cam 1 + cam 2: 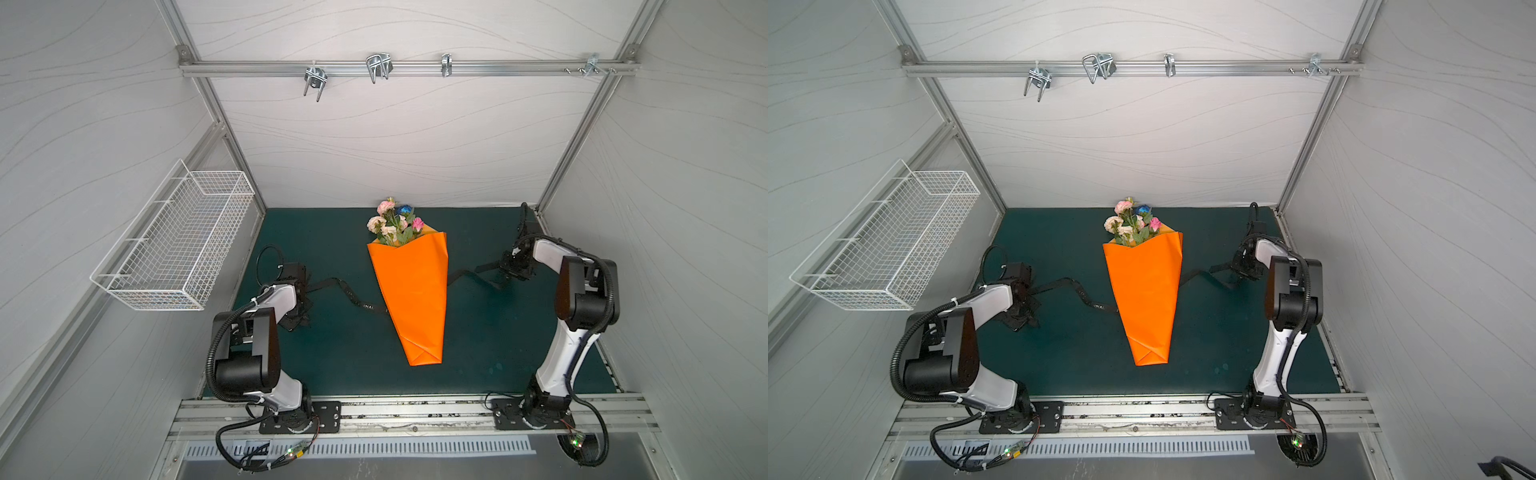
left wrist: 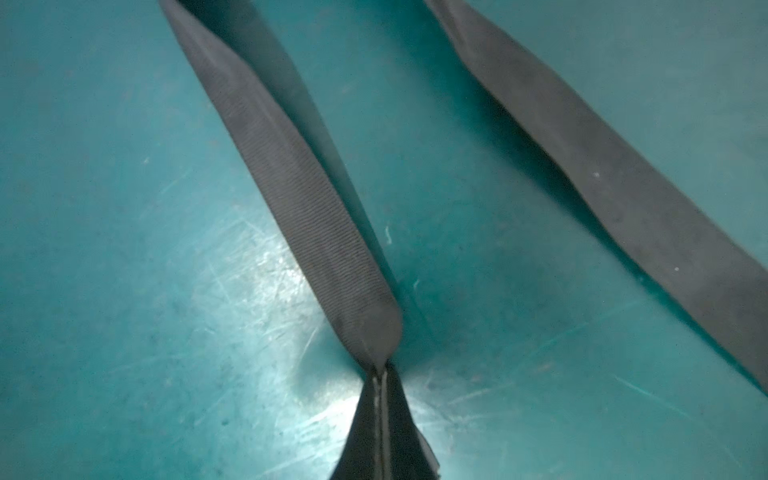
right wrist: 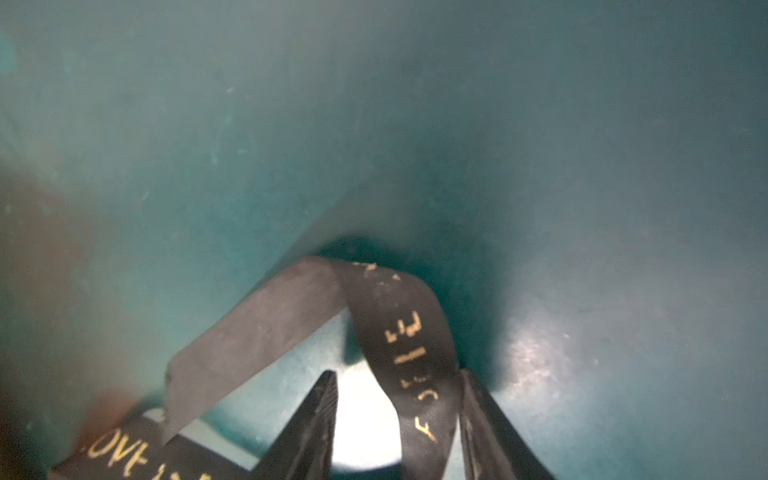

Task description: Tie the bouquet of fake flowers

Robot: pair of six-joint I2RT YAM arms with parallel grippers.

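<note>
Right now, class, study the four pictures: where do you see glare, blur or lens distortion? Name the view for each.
Left wrist view: pale glare on the mat, ribbon weave sharp. Right wrist view: white glare inside the right hand, far mat blurred. Both top views: frame posts splay outward, wide-angle look; light even.

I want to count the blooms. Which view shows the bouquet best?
Both top views: the bouquet of fake flowers sticks out of the orange paper, unobstructed. Neither wrist view shows it.
</note>
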